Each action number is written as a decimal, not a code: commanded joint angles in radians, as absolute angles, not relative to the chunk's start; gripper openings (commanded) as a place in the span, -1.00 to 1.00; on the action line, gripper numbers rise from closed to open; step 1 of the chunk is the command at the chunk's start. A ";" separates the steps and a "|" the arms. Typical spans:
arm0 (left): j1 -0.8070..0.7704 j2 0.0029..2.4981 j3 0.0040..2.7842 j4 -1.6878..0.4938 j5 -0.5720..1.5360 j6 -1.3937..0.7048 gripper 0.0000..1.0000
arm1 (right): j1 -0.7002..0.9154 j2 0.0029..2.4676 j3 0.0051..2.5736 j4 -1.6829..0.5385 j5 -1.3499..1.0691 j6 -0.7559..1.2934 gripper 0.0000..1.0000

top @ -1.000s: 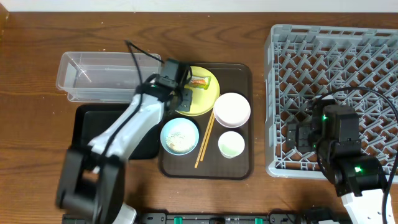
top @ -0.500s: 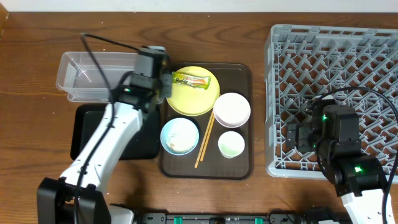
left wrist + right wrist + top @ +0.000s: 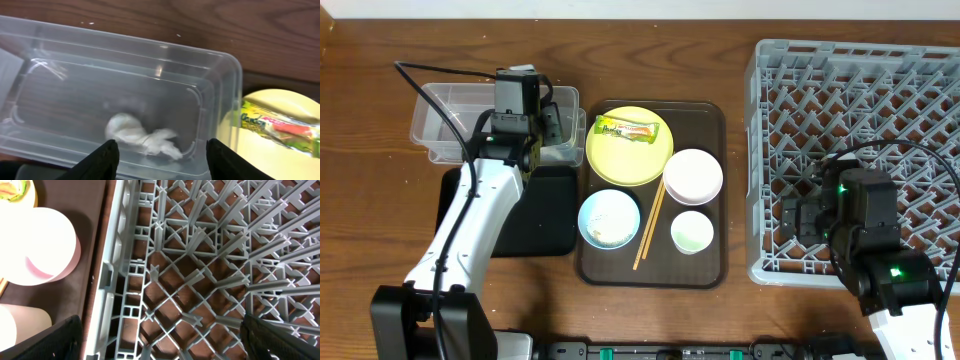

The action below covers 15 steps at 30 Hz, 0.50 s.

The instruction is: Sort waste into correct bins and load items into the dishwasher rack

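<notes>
left claw (image 3: 162,156) wide open, empty, above clear tub (image 3: 222,95) | crumpled tissue (image 3: 142,137) lies inside tub | wrapper (image 3: 626,128) on yellow plate (image 3: 630,162) | right claw (image 3: 160,340) open, empty, over grey rack (image 3: 200,255)

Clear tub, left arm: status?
Left gripper open over clear tub. Right gripper open above dishwasher rack. Crumpled tissue lying in tub; snack wrapper on yellow plate. Tub opening unobstructed.
</notes>
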<state>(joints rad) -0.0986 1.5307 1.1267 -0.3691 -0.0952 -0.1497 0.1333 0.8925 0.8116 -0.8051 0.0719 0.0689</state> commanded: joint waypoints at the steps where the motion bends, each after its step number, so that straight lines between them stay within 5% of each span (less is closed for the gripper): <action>1: -0.098 1.512 1.144 -0.369 0.007 -0.132 0.18 | 0.123 0.889 0.835 -0.809 0.078 0.081 0.98; 11: -0.228 1.505 1.267 -0.463 0.130 -0.211 0.19 | 0.123 0.889 0.835 -0.808 0.078 0.081 0.98; 15: -0.277 1.532 1.334 -0.469 0.156 -0.041 0.18 | 0.123 0.889 0.835 -0.809 0.078 0.081 0.98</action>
<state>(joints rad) -0.2562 1.5143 1.2819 -0.4664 0.1207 -0.1589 0.1333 0.8928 0.8116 -0.8055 0.0719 0.0689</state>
